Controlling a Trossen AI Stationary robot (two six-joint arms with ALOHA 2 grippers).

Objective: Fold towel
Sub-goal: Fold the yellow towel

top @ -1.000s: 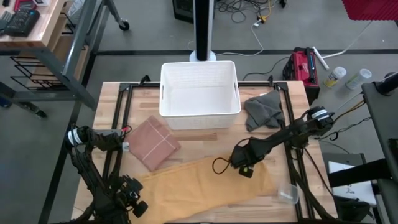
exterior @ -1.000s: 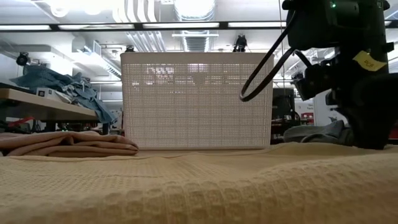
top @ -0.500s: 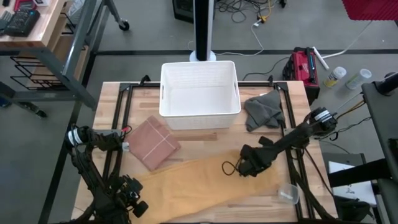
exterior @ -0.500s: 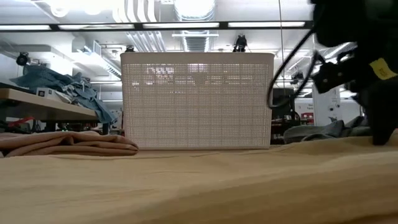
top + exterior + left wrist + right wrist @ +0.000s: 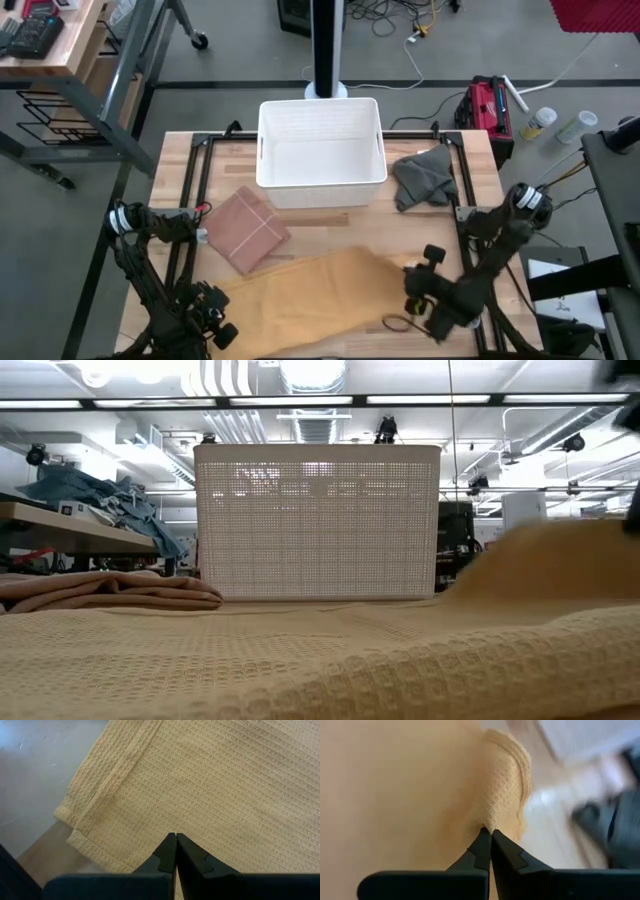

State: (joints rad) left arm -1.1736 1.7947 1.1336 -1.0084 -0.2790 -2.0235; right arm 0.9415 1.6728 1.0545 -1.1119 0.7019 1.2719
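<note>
Our right gripper (image 5: 432, 305) is pinching the towel (image 5: 310, 300) right at its hemmed edge, fingers pressed together on just a sliver of fabric in the right wrist view. It sits at the near right of the table (image 5: 175, 160), with that end of the towel lifted and bunched up toward it. The left gripper (image 5: 175, 840) is at the near left corner, pressed flat together over the towel's other end, and we can't see any cloth between the fingers, so we're reading it as just resting there.

What could go wrong, as we see it: the grip is so close to the hem that a hard tug could slip the fabric out. And if the left end isn't actually pinned, the whole towel may just drag across the table instead of folding over itself. The loose cable loop near the right gripper could also snag the cloth.

The towel lies along the near side of the table, its long axis running left to right, tilted a bit so the right end sits farther from the near edge. The basket (image 5: 321, 140) is well apart at the far side.
</note>
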